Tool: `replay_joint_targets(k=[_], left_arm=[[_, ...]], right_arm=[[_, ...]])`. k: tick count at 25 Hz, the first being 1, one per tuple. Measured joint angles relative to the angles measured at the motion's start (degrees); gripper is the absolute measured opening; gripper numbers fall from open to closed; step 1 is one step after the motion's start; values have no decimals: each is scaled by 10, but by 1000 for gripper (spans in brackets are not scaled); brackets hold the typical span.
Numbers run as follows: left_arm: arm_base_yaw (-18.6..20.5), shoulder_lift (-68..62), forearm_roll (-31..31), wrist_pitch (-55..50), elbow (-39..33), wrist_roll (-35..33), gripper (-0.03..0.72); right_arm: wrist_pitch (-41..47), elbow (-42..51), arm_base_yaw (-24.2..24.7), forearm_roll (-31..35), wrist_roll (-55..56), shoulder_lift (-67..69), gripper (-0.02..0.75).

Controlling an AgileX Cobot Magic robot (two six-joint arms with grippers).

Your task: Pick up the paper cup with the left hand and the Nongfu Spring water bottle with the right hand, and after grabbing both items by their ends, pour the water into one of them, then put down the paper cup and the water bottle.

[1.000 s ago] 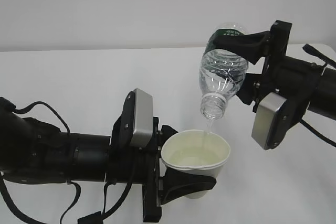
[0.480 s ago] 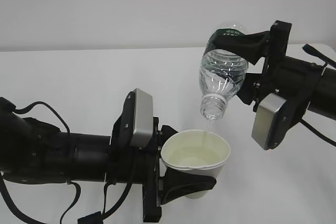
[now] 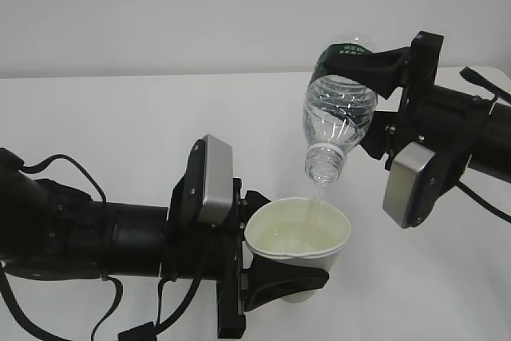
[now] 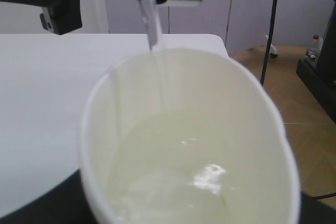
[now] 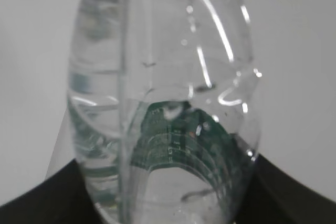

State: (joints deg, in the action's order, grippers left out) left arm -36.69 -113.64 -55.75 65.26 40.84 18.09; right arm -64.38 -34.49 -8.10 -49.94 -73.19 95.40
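**Water pouring from an upturned bottle into a held paper cup**

A plain pale wall stands behind a white desk (image 3: pixel 120 117); both arms hold their things in the air above it.

The left end effector (image 3: pixel 275 281) is clenched around the lower body of the paper cup (image 3: pixel 297 243), holding it upright near the front of the desk. The cup is partly filled with the water (image 4: pixel 178 177), pale and slightly rippled. Behind the end effector sits a grey wrist box (image 3: pixel 214 180), and the black left arm (image 3: pixel 80 237) stretches back almost level to the left edge, with loose cables hanging under it.

The right end effector (image 3: pixel 363 65) is grasping the Nongfu Spring water bottle (image 3: pixel 338 109) at its base end, by the green label. The bottle is tipped steeply, mouth down, just above the cup's far rim, and a thin stream (image 4: pixel 149 17) falls into the cup. The right arm (image 3: pixel 471 137) reaches in from the right, its wrist rolled so that its grey box faces forward and down.

Risks, as I judge them: the stream lands close to the far rim, so a small drift of either arm could send water onto the desk. Pouring too long could overfill the cup. A tight squeeze on the thin paper could buckle it.
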Motion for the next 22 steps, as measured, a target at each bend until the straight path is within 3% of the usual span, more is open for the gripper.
replay_joint_targets(k=[22], left_arm=[[0,0,7,-1,0,0,409]], right_arm=[[0,0,0,0,-5,0,473]])
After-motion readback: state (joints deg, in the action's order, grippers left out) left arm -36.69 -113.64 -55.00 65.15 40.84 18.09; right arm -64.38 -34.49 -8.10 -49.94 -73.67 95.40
